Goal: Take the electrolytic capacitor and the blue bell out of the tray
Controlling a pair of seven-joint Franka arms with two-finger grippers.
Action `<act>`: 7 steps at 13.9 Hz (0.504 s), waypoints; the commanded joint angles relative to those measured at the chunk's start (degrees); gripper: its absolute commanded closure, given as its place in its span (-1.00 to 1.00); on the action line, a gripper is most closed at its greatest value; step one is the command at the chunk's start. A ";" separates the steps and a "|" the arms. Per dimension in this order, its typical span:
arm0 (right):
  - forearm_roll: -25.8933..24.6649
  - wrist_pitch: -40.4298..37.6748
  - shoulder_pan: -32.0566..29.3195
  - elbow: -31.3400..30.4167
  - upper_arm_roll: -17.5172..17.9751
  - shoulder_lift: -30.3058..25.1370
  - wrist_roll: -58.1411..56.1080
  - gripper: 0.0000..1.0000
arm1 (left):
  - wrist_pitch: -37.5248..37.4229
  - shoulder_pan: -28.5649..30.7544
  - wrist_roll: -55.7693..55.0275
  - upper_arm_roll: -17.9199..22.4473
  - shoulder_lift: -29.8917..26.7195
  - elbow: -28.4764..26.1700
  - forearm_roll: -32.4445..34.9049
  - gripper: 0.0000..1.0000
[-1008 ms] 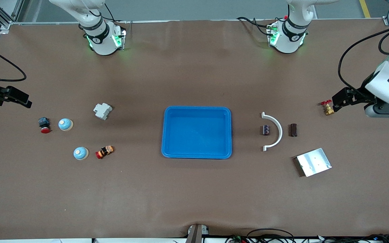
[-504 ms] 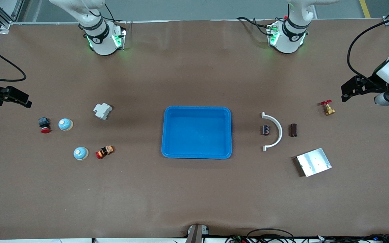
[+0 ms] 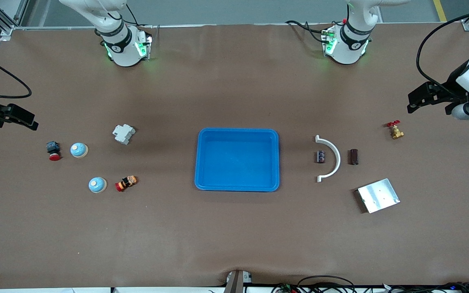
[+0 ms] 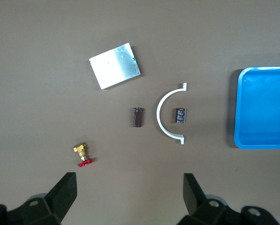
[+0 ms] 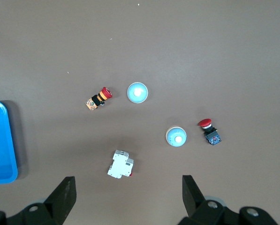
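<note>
Brown capacitor (image 3: 353, 156) on side — long axis toward front camera.

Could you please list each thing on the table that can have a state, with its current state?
blue tray: empty.
two capacitors: lying flat, one each side of the white arc, one already taken out of the tray.
two bells: upright on the table, one already taken out of the tray.
brass valve: lying free.
left gripper: open, empty, above the valve's end.
right gripper: open, empty, waiting above the bells' end.
</note>
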 commanded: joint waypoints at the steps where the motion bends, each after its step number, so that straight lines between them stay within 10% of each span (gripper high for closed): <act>1: 1.01 -0.43 -1.30 1.17 0.73 0.54 -0.41 -1.00 | -1.41 -0.19 -1.04 0.30 -0.80 1.09 -1.58 -1.00; 7: 1.01 -0.43 -1.30 1.17 0.73 0.54 -0.41 -1.00 | -1.59 -0.63 -0.95 0.22 -1.41 1.18 -1.49 -1.00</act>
